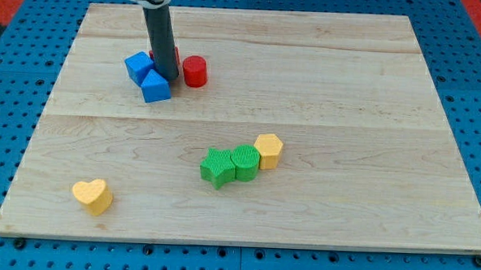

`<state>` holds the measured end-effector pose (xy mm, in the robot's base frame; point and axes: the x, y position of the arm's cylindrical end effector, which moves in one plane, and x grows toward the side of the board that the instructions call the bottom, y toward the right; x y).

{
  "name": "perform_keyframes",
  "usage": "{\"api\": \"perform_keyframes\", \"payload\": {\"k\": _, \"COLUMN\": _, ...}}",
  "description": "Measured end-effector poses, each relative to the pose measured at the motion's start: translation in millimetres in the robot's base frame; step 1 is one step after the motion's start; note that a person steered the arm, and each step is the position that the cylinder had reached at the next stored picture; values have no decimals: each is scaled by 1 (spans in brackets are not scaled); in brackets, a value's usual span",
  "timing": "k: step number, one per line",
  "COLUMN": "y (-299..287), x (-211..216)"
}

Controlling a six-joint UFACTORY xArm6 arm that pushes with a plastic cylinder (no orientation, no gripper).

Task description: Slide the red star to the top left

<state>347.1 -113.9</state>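
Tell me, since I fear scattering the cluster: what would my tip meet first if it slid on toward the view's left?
Probably the blue block beside my tip, though depth is unclear; the red star is mostly hidden behind the rod.
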Motion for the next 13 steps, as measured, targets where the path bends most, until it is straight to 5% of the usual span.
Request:
{"api": "perform_keyframes", "payload": {"k": 1, "y": 13, "x": -24}}
{"api": "perform_keyframes", "payload": {"k": 2, "y": 67, "x": -4}}
{"api": "perform_keyframes", "payload": {"k": 5, "y": 95, "x": 19}}
{"api": "perform_keyframes", "payload": {"k": 10, "y": -23, "x": 79}}
{"api": "perform_keyframes", "payload": {"k": 13, "y": -49, "x": 17}}
